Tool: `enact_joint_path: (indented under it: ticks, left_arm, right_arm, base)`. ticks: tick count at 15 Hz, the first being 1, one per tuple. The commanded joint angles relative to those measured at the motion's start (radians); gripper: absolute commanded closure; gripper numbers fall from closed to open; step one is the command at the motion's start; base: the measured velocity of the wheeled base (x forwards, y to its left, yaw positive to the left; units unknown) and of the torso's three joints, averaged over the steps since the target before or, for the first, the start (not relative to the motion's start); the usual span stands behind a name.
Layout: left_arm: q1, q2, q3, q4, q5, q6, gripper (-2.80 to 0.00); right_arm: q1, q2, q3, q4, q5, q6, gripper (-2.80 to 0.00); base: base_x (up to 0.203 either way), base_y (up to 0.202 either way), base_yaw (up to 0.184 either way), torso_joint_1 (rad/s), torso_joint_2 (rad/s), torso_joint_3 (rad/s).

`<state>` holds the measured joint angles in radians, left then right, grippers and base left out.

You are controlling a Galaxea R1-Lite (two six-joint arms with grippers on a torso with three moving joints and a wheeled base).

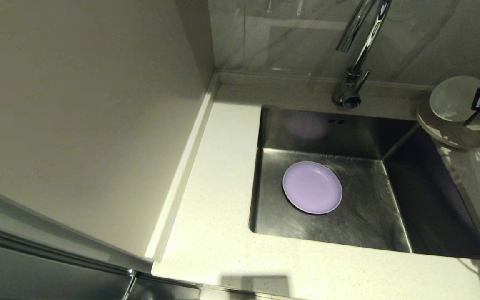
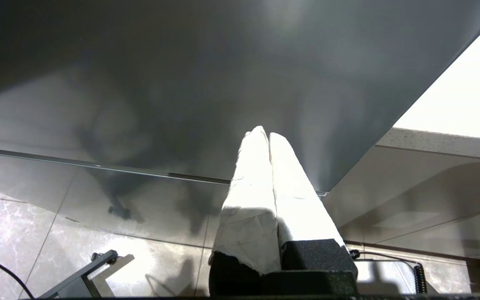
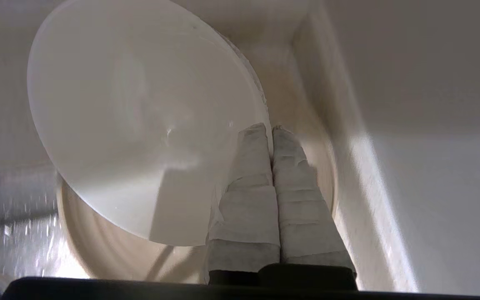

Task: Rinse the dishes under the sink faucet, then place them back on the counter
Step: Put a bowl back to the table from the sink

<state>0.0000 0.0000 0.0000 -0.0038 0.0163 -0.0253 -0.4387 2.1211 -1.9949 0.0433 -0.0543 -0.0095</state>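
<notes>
Sink (image 1: 361, 225) brushed steel; faucet (image 1: 358, 50) glossy chrome; counter (image 1: 219, 225) speckled stone.

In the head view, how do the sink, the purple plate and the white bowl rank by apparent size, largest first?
1. sink
2. purple plate
3. white bowl, only slightly smaller; it stands tilted and farther away, so this order is unsure.

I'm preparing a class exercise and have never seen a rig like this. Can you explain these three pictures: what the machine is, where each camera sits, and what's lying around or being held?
It is a two-armed robot at a kitchen sink. One camera looks down from its head; the others sit on each wrist, behind the fingers. A lilac plate lies in the basin beneath the faucet. On the counter at the right, the right gripper pinches the rim of a white bowl, which is tilted above a beige plate. The left gripper is shut, holding nothing, parked low beside the cabinet.
</notes>
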Motion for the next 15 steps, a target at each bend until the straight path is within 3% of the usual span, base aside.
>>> enact_joint_path:
  ticks: [1, 5, 6, 13, 15]
  left_arm:
    - [0.000, -0.003, 0.000, -0.001, 0.001, -0.001, 0.00]
    - [0.000, -0.003, 0.000, -0.001, 0.001, -0.001, 0.00]
    - [0.000, -0.003, 0.000, -0.001, 0.001, -0.001, 0.00]
    - [0.000, -0.003, 0.000, -0.001, 0.001, -0.001, 0.00]
    - [0.000, -0.003, 0.000, -0.001, 0.001, -0.001, 0.00]
  right_arm:
    - [0.000, 0.007, 0.001, -0.014, -0.001, -0.007, 0.00]
    - [0.000, 0.008, 0.001, -0.013, -0.004, -0.005, 0.00]
    - [0.000, 0.008, 0.001, -0.013, -0.003, -0.003, -2.80]
    - [0.000, 0.003, 0.001, -0.017, -0.002, -0.011, -2.80]
    - [0.006, -0.021, 0.001, -0.017, 0.003, -0.049, -2.80]
  base:
    - [0.000, 0.000, 0.000, 0.000, 0.00, 0.000]
    - [0.000, 0.000, 0.000, 0.000, 0.00, 0.000]
    - [0.000, 0.000, 0.000, 0.000, 0.00, 0.000]
    - [0.000, 0.000, 0.000, 0.000, 0.00, 0.000]
    - [0.000, 0.000, 0.000, 0.000, 0.00, 0.000]
